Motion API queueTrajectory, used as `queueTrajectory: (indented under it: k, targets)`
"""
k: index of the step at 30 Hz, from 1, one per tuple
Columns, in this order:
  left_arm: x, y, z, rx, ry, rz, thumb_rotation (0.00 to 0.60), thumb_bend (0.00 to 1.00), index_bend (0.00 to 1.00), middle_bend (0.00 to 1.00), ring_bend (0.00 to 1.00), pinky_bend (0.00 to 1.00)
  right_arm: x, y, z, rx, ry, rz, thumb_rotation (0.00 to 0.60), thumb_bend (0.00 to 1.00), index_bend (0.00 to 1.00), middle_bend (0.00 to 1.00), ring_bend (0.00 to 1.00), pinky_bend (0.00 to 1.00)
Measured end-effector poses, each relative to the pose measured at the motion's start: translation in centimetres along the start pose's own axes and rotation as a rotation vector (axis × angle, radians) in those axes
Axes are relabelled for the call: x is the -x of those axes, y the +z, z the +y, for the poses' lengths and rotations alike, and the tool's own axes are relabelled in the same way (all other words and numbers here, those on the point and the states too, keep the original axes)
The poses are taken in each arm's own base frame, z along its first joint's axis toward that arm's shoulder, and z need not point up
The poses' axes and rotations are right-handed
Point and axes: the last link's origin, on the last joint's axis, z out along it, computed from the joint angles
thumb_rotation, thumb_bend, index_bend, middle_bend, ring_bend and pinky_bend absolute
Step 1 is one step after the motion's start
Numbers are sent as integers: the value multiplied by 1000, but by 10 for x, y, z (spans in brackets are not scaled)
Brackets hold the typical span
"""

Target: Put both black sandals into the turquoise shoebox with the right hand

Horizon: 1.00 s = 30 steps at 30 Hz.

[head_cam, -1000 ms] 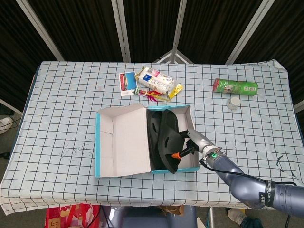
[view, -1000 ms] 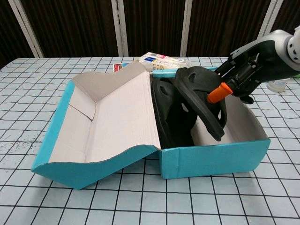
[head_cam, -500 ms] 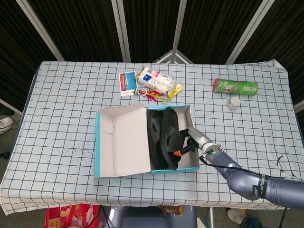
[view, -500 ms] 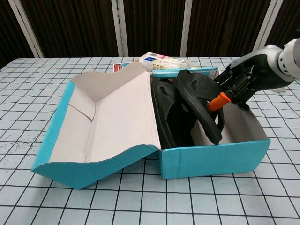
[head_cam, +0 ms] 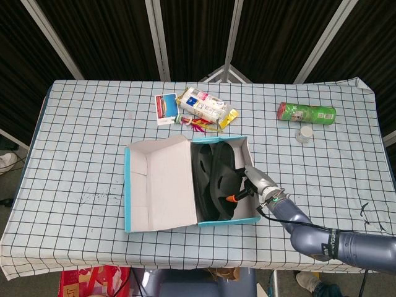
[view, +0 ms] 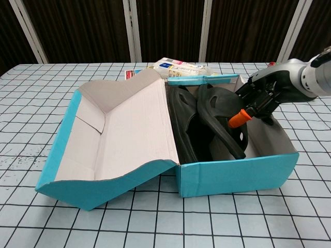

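**Black sandals both inside the turquoise shoebox**

The black sandals sit in the turquoise shoebox (head_cam: 128, 185), in the half nearest the robot's right side. The left sandal (head_cam: 204, 179) and the right sandal (head_cam: 226, 182) lie side by side, long axes running from the box's far wall towards its near wall.

The head view shows the whole checked counter (head_cam: 74, 124) from above: the opened lid (head_cam: 162, 182) lies flat to the left of the box, with snack packets (head_cam: 201, 105) and a card (head_cam: 165, 106) beyond it, and a green can (head_cam: 306, 112) and a small white cap (head_cam: 303, 134) far off to the right. The chest view shows what the head view cannot: the right sandal (view: 220, 121) stands tilted on its edge, leaning against the other sandal (view: 183, 121), not flat on the box floor.

The right robot hand (head_cam: 250, 185) reaches in over the box's right wall. Its fingers, one tipped orange (view: 239, 119), touch the right sandal; whether they clamp it or merely rest on it I cannot tell. The left robot hand appears in neither view.
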Motion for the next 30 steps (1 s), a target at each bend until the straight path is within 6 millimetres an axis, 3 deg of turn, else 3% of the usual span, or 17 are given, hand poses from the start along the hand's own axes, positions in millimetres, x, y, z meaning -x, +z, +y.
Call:
queueTrajectory:
  k: [30]
  targets:
    - [0,0,0,4,-4,-3,600,373,165,56,32,131,27,20,26,43,-174,77,600,686,626,463,805,709]
